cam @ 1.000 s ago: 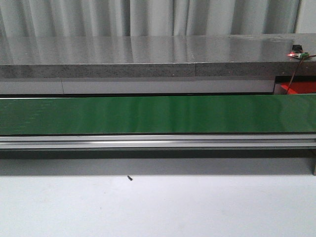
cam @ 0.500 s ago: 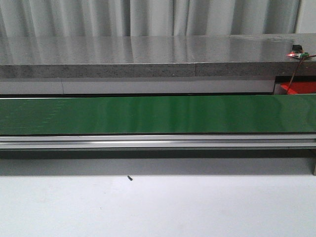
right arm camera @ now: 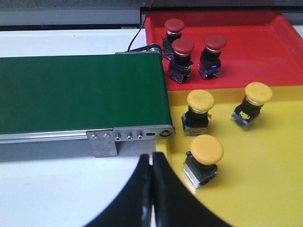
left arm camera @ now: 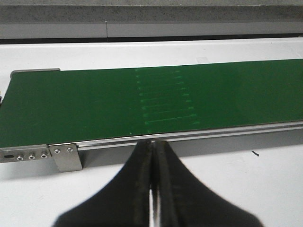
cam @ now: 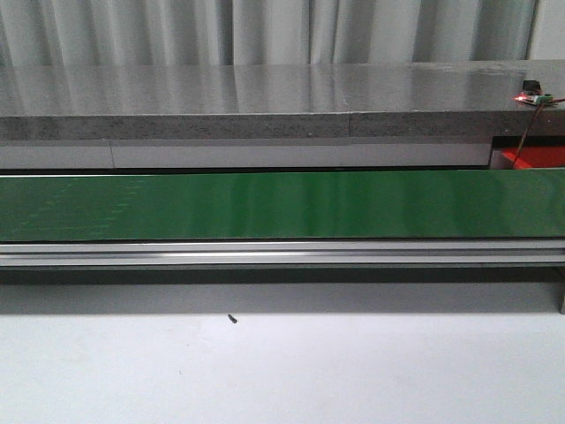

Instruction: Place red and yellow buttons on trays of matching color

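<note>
Belt: the green conveyor belt point(cam: 282, 205) runs across the whole front view and carries nothing; it has moved to the right over the last second in that view, but no new button has arrived.
Table: the white table point(cam: 282, 371) in front of the belt is bare apart from one small dark speck point(cam: 232, 319), which has not moved.
Red tray: the red tray point(right arm camera: 265, 52) sits at the belt's right end and holds three red buttons point(right arm camera: 182, 59), all upright and close together.
Yellow tray: the yellow tray point(right arm camera: 274, 170) adjoins the red one on the nearer side and holds three yellow buttons point(right arm camera: 203, 158), spaced apart, one tilted.
Left gripper: the left gripper point(left arm camera: 152, 189) hangs over the table at the belt's near edge, jaws pressed together, holding nothing.
Right gripper: the right gripper point(right arm camera: 152, 189) hangs near the belt's end bracket point(right arm camera: 128, 137), jaws together, empty.
Finding: every button in view already lies on its matching colour; judged complete or waiting for further pieces.
</note>
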Robot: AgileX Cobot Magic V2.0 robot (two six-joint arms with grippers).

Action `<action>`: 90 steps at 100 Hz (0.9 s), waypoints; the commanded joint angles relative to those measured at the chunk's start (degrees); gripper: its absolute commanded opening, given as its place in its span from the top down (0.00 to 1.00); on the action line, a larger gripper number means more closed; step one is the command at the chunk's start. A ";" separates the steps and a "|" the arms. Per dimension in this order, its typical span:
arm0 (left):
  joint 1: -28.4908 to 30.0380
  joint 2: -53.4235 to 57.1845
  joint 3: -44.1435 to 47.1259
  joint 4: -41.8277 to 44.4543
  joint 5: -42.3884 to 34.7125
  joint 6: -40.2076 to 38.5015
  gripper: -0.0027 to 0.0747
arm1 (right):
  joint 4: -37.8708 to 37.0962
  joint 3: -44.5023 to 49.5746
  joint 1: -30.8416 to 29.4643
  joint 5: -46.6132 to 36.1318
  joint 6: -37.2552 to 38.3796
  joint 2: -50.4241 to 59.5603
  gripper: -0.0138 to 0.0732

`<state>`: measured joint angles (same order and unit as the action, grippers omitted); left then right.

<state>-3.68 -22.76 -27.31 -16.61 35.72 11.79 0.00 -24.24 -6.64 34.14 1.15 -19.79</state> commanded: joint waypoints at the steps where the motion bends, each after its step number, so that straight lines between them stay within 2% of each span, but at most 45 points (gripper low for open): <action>1: -0.32 -0.49 -1.48 -1.18 -3.80 -0.63 0.99 | 0.00 -1.30 -0.02 -3.94 0.02 -0.27 0.98; 57: -0.32 -0.49 -1.48 -1.18 -3.80 -0.63 0.99 | 0.00 -1.30 -0.02 -3.94 0.02 -0.27 0.98; 75: 0.31 -0.61 -1.48 0.88 -7.37 -0.88 0.99 | 0.00 -1.30 -0.02 -3.94 0.02 -0.27 0.98; 90: 3.40 -0.61 -1.48 4.34 -7.62 -6.00 0.99 | 0.00 -1.30 -0.02 -3.94 0.02 -0.27 0.98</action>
<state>-1.92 -22.76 -27.31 -13.83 33.08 8.86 0.00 -24.12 -6.64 34.28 1.25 -19.78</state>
